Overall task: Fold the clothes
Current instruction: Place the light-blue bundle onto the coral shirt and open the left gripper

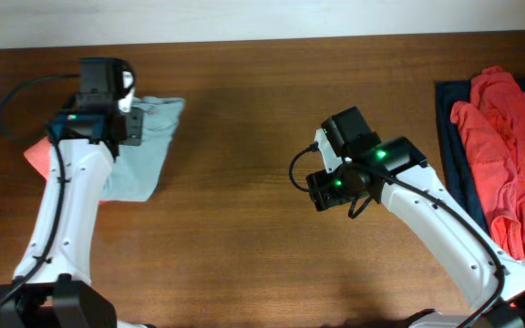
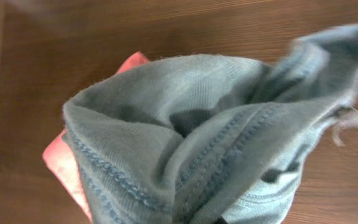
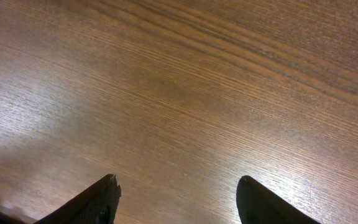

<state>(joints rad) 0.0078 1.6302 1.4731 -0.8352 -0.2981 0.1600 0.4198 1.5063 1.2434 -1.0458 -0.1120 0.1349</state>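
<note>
Bunched close to the left wrist camera, the grey-blue shirt (image 2: 185,143) stood up in stitched, crumpled folds, and we saw the left jaws closed on a gathered part of it. Most of the shirt hung in the air over the wooden desk (image 1: 244,182). A coral-red garment (image 2: 64,165) showed from under the shirt's left side, lying flat. Well to the right of the shirt, the right jaws hung open over bare wood. Their two dark fingertips (image 3: 101,199) stood apart with nothing between them. Farther right of the shirt again, we found a rumpled heap of orange-red garments (image 1: 509,137) resting on a dark navy one (image 1: 452,137), right beside the right arm.
</note>
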